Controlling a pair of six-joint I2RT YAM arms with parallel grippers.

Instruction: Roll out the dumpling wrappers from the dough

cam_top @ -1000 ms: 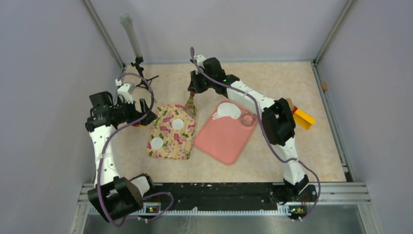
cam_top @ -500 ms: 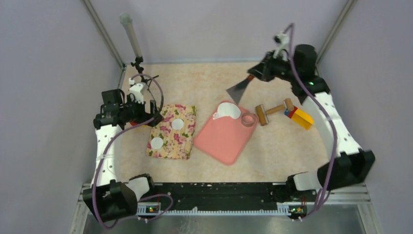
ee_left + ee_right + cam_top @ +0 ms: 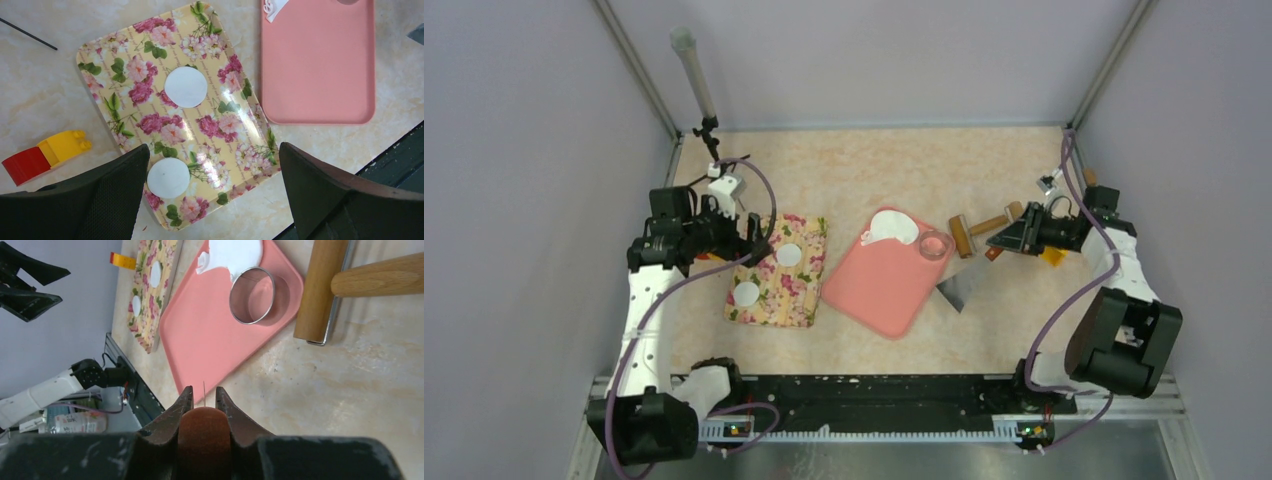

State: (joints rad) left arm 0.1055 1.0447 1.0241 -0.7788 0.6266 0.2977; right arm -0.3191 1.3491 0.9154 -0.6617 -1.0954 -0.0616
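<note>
The white dough (image 3: pixel 892 226) lies on the far corner of the pink board (image 3: pixel 879 290), next to the metal ring cutter (image 3: pixel 935 245). Two round dumpling wrappers (image 3: pixel 789 254) (image 3: pixel 746 293) rest on the floral tray (image 3: pixel 774 300). My left gripper (image 3: pixel 729 235) hovers open above the tray's left side; its wrist view shows the wrappers (image 3: pixel 185 87) (image 3: pixel 168 178) below. My right gripper (image 3: pixel 1012 240) is shut on the brown handle (image 3: pixel 204 435) of a scraper, whose blade (image 3: pixel 962 290) is in the air above the table right of the board.
A wooden rolling pin (image 3: pixel 979 232) lies right of the board, close to my right gripper. A yellow block (image 3: pixel 1054 257) sits under the right wrist. A yellow and red brick (image 3: pixel 45 155) lies left of the tray. A pole (image 3: pixel 694 70) stands at the back left corner.
My right arm carried the scraper from the floral tray, up over the back right, then lower, to above the table right of the pink board. The left gripper shifted slightly right.
</note>
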